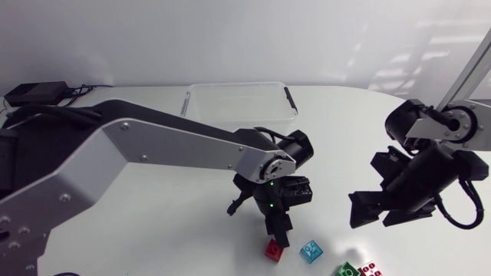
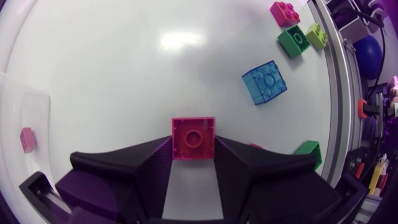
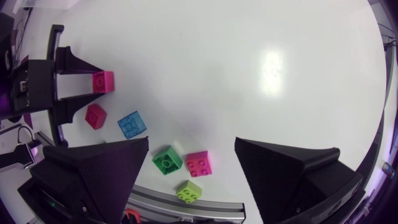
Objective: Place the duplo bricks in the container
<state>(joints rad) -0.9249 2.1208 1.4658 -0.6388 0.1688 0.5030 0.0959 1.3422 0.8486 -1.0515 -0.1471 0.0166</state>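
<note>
The left gripper (image 2: 193,163) has its two black fingers pressed against opposite sides of a pink square duplo brick with one round stud (image 2: 193,138), which sits clamped at the fingertips. In the head view this gripper points down over the white table (image 1: 345,138). The clear plastic container with black handle clips (image 1: 238,103) stands well apart at about eleven o'clock from it, and no finger touches the box. A red square plastic brick (image 1: 273,249) lies on the table just at six o'clock of the fingertips. A translucent blue square brick (image 1: 311,251) lies near it at three o'clock. Further toward four o'clock, by the table's near edge, three more lie close together: a green single-stud brick (image 3: 166,160), a magenta four-stud brick (image 3: 198,163) beside it, and a lime-green small brick (image 3: 188,190) nearest the edge. The right gripper (image 3: 192,142) hangs at three o'clock of the left one, with its wedge fingers spread wide and nothing between them.
</note>
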